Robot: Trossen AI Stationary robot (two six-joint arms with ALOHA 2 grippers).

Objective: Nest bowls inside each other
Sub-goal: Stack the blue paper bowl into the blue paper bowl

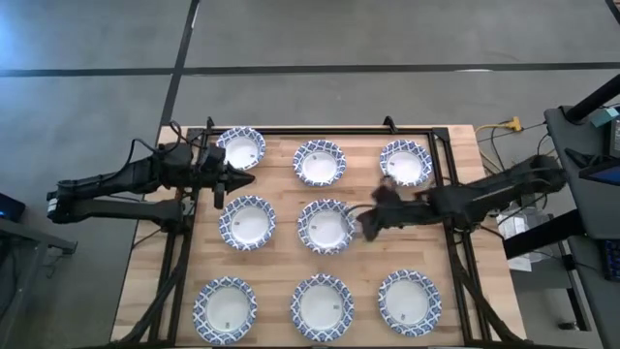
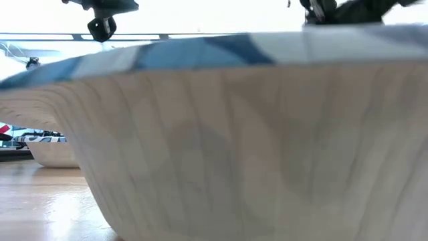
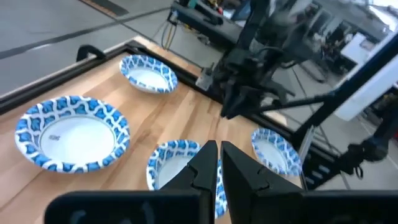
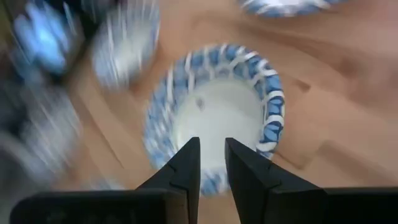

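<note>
Eight blue-rimmed white bowls stand apart in rows of three, two and three on the wooden table, none nested. My right gripper (image 1: 365, 223) is open above the right rim of the centre bowl (image 1: 325, 226). In the right wrist view its fingers (image 4: 212, 163) stand over that bowl's (image 4: 214, 115) near rim. My left gripper (image 1: 242, 179) is shut and hovers between the far-left bowl (image 1: 240, 148) and the middle-left bowl (image 1: 247, 222). It touches nothing (image 3: 217, 163). My right gripper comes slanting down from the table's right, its two fingers hanging above the centre bowl's right rim (image 4: 211, 182). They do not touch the rim. The bowl sits flat on the table.
A black frame (image 1: 320, 129) borders the table's far edge and sides. The near-row bowls (image 1: 323, 307) stand close to the near edge, and one fills the low view (image 2: 254, 134). Strips of bare wood run between the rows. Cables and equipment (image 1: 581, 174) lie off the right side.
</note>
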